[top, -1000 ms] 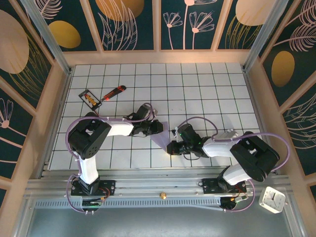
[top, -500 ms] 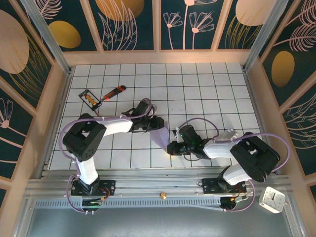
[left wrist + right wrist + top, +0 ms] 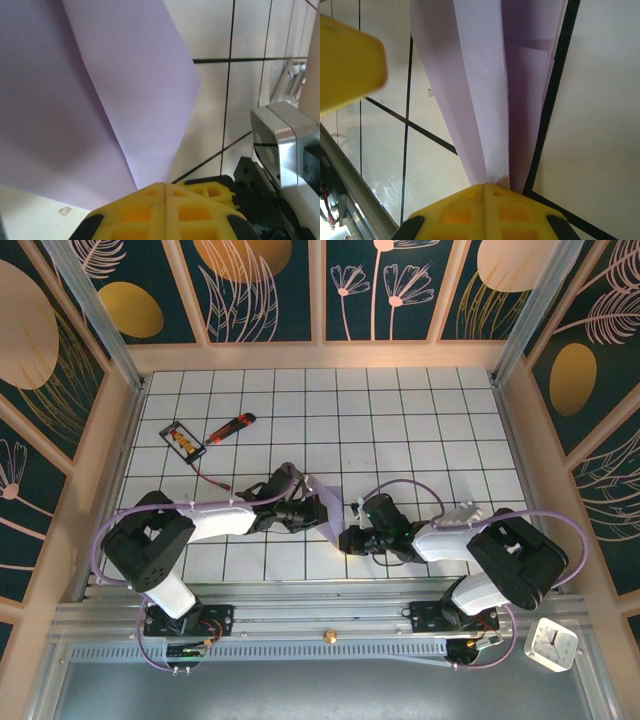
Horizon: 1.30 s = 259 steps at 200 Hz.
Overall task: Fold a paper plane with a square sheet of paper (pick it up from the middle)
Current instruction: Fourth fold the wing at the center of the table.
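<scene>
Left gripper (image 3: 303, 508) jaws are pressed fully together, pinching a corner of the paper plane (image 3: 326, 520)! The lavender fold spans the gap between both arms, low over the white grid table (image 3: 420, 430). Its narrow pleated end runs into the right gripper (image 3: 350, 538), whose jaws are clamped tight on it too.

- A white table (image 3: 420, 420) ruled with a black grid is seen in the top view.
- A red-orange utility knife (image 3: 230, 428) is laid at an angle on the far left tiles.
- A small black-framed card (image 3: 183, 440) is placed just beside it, to its left.
- A white alarm clock (image 3: 552, 644) is set at the near right corner, off the grid.
- Dark wall panels (image 3: 260, 280) painted with golden plants are ranged around the table.
</scene>
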Motion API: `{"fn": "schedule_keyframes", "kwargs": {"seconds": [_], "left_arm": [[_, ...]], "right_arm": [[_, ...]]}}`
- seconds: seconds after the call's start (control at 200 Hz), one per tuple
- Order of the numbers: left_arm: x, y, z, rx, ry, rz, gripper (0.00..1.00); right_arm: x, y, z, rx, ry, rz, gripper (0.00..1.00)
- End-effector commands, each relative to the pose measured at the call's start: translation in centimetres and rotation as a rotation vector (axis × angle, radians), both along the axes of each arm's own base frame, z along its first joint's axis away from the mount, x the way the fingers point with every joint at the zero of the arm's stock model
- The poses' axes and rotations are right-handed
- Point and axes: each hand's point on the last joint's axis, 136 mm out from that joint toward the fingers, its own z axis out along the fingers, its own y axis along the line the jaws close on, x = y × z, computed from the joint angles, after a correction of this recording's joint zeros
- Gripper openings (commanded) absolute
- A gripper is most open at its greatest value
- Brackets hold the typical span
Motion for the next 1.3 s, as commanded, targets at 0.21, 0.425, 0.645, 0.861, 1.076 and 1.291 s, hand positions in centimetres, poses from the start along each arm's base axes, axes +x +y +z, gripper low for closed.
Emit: {"fn": "schedule_keyframes", "kwargs": {"seconds": [0.21, 0.425, 0.645, 0.861, 1.076, 1.291], "left_arm": [[-0.8, -2.4, -1.1, -0.081, 0.077, -0.027, 0.0], [-0.8, -2.8, -2.0, -0.078, 0.097, -0.033, 0.0], [-0.7, -2.9, -3.2, -0.052, 0.114, -0.027, 0.0], [0.0, -1.8, -4.6, 0.026, 0.099, 0.001, 0.0], [0.9, 0.0, -5.4, 0.068, 0.089, 0.039, 0.0], [2.4, 1.5, -6.1, 0.091, 0.08, 0.068, 0.0]], "right_arm": [[-2.2, -3.6, -3.9, -0.17, 0.104, -0.037, 0.0], [-2.1, -3.5, -3.8, -0.168, 0.102, -0.037, 0.0], [-2.1, -3.6, -3.9, -0.174, 0.102, -0.035, 0.0], [-2.4, -4.0, -4.2, -0.188, 0.113, -0.036, 0.0], [-2.8, -4.2, -4.5, -0.202, 0.126, -0.033, 0.0], [-3.1, -4.3, -4.7, -0.212, 0.134, -0.026, 0.0]]}}
